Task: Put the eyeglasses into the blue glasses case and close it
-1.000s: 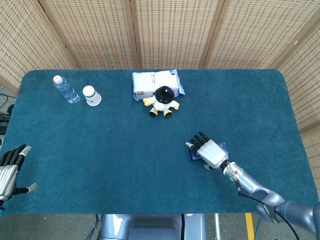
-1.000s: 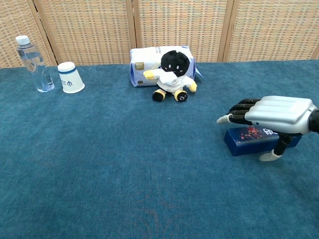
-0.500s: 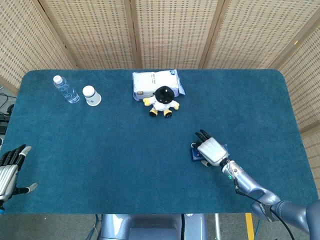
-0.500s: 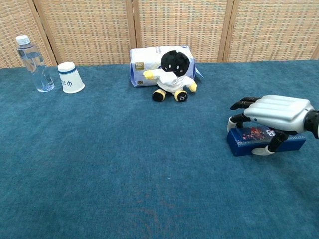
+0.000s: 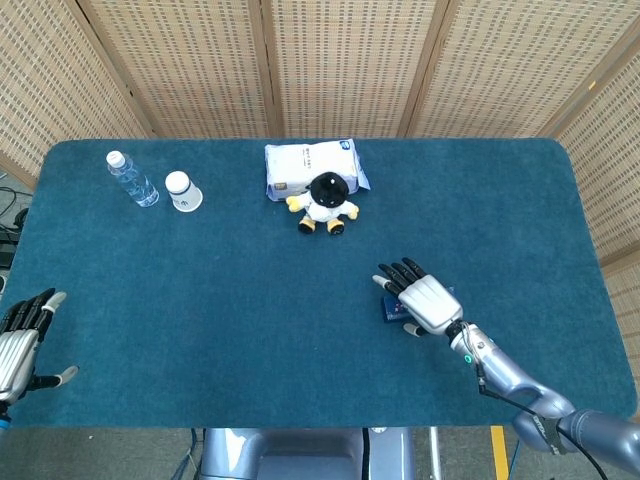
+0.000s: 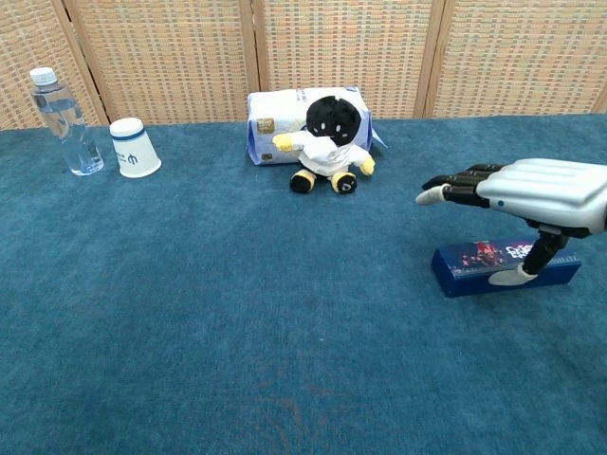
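Observation:
The blue glasses case point(image 6: 471, 272) lies shut on the table at the right; in the head view only its left end point(image 5: 391, 310) shows from under my right hand. My right hand point(image 6: 542, 191) point(image 5: 426, 299) hovers just above the case, palm down and fingers stretched out flat, holding nothing. Its thumb point(image 6: 519, 273) hangs down against the case's front side. My left hand point(image 5: 19, 341) hovers open above the table's near left edge, far from the case. No eyeglasses are visible in either view.
A plush toy point(image 6: 328, 133) sits at the back centre in front of a white tissue pack point(image 6: 275, 121). At the back left are a water bottle point(image 6: 63, 119) and an upside-down paper cup point(image 6: 134, 148).
My right hand had lowered onto the case with fingers curled over it. It has now risen off the lid and its fingers have straightened. The left hand stayed put.

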Tool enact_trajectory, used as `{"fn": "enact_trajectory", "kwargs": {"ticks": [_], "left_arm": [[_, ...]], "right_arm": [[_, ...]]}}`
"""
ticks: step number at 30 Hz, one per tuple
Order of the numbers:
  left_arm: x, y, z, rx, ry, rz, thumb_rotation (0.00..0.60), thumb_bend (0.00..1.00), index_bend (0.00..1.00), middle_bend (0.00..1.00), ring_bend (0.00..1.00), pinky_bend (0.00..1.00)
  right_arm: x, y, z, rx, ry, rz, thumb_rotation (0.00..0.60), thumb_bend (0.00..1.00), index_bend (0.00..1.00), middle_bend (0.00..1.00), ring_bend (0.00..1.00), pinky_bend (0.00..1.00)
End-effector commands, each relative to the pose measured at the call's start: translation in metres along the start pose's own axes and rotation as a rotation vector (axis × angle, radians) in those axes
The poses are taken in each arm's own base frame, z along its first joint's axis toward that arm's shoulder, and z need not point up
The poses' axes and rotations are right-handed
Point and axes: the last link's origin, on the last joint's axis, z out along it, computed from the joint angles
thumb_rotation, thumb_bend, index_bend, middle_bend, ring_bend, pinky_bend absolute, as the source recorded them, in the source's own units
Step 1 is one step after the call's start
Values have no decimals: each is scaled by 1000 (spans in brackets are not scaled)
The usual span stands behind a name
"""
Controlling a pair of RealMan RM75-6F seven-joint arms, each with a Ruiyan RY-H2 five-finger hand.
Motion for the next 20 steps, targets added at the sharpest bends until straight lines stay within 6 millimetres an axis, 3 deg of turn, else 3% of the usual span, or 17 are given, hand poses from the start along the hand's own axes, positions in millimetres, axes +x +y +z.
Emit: {"fn": "enact_trajectory", "kwargs": {"ticks": [1,4,7,10,12,20], "left_arm": [[3,-1,-4,-7,8,-13,600,95,0,0,0,0],[9,-5,-8,-8,25,-35,600,93,0,0,0,0],[15,-9,-12,-11,54,-59,600,88,0,0,0,0],[19,-12,-14,-32,80,-75,600,86,0,0,0,0],[21,-13,-16,-39,96,-78,600,83,0,0,0,0],[21,-14,-24,-52,109,-58,600,74,0,0,0,0]], "right_arm": [[26,7,-31,-69,79,17,600,255,0,0,0,0],[40,18,-66,-179,206,49,600,247,0,0,0,0],[40,34,-118,-343,311,161,600,209,0,0,0,0],[34,40,-151,-413,376,195,600,70,0,0,0,0],[31,42,-162,-438,405,222,600,4,0,0,0,0],[23,48,-193,-532,469,304,600,0,0,0,0,0]]}}
